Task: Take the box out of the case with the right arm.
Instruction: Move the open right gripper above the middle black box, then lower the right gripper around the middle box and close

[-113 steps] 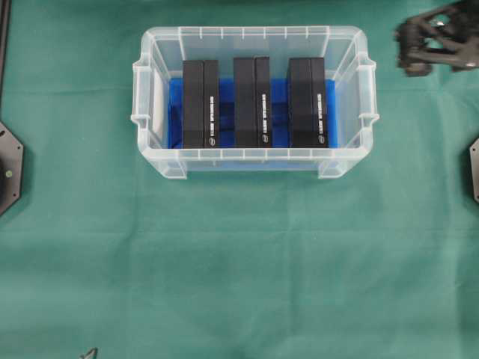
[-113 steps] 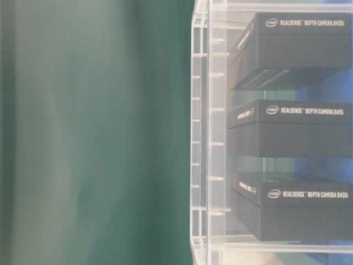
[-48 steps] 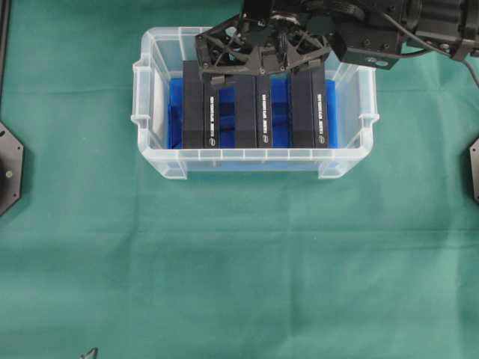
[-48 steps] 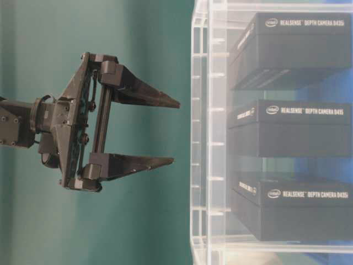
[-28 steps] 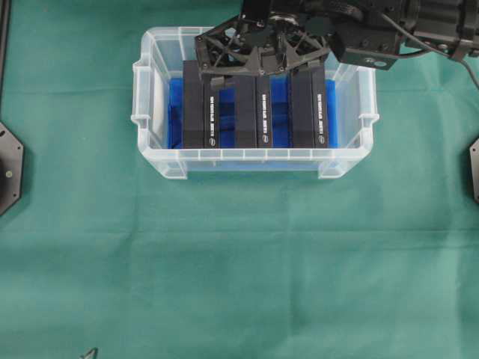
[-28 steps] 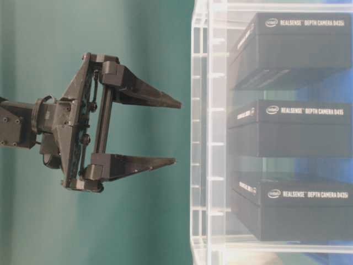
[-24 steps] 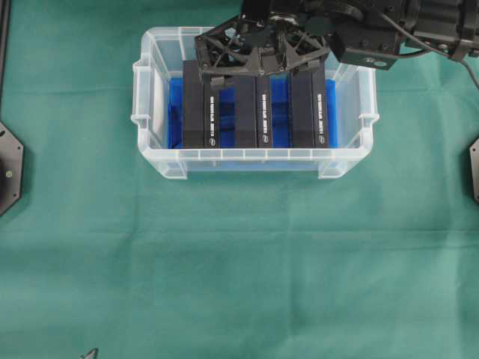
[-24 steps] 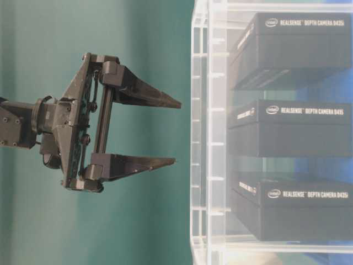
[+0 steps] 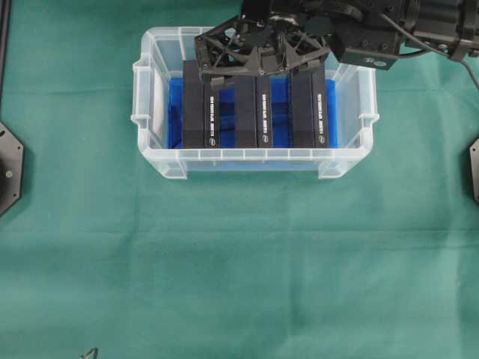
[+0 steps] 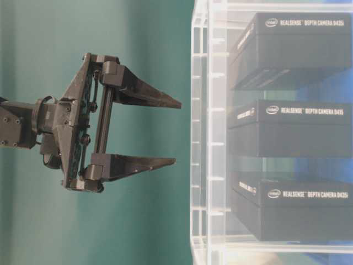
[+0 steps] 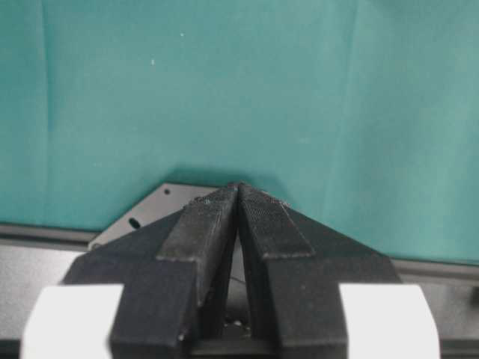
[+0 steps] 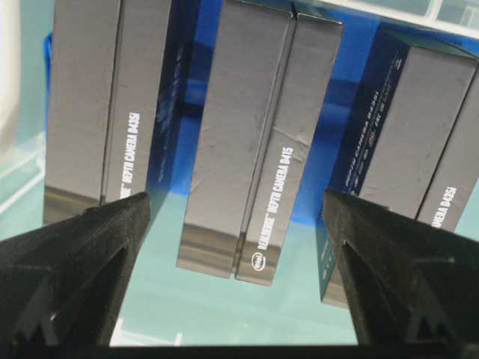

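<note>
The case (image 9: 254,155) is a clear bin with a blue floor at the back middle of the table. Three black boxes stand on edge in it, side by side: left (image 9: 200,112), middle (image 9: 251,112), right (image 9: 308,112). My right gripper (image 9: 258,71) hangs open over the far end of the case, above the rim (image 10: 201,138) and touching no box. In the right wrist view the middle box (image 12: 247,142) lies between the wide-spread fingers (image 12: 82,254). In the table-level view the right gripper (image 10: 177,132) lines up with the middle box (image 10: 287,130). My left gripper (image 11: 238,185) is shut and empty.
Green cloth (image 9: 239,262) covers the table in front of the case. Black arm base plates sit at the left edge (image 9: 9,168) and right edge (image 9: 474,168). A black base plate (image 11: 142,213) lies under the left gripper.
The right arm came from the back right corner to above the case with its gripper open. Over the last second it has barely moved. The boxes have not shifted.
</note>
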Motion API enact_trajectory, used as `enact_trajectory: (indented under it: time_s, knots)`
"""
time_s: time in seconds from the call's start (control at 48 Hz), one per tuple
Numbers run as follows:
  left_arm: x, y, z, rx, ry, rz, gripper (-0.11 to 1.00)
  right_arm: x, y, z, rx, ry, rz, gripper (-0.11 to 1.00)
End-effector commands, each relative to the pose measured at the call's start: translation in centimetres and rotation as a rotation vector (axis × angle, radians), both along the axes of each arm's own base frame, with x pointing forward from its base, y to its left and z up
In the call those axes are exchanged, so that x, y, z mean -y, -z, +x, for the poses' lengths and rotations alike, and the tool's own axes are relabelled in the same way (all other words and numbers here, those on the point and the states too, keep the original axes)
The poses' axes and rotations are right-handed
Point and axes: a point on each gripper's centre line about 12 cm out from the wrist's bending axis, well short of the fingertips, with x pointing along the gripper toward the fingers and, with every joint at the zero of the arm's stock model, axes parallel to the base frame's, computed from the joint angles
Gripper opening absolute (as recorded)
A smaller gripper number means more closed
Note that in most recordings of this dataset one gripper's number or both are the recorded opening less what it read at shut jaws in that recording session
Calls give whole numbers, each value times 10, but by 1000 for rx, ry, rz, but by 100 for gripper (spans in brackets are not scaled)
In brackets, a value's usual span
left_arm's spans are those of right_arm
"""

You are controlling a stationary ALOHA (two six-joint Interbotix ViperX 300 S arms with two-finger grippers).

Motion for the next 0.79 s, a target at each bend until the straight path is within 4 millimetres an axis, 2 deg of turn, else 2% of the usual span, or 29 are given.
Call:
enact_trajectory:
  time_s: [0.0,0.417,0.772]
  knots:
    - [-1,-7,3,20,-2,2,2,-1,-15,0,43,-5,-9,92]
    - [-1,-7,3,20,-4,2,2,-1,-9,3,32,-5,-5,92]
    - [-1,-7,3,20,-4,2,2,2,32,14,-37,-8,8,92]
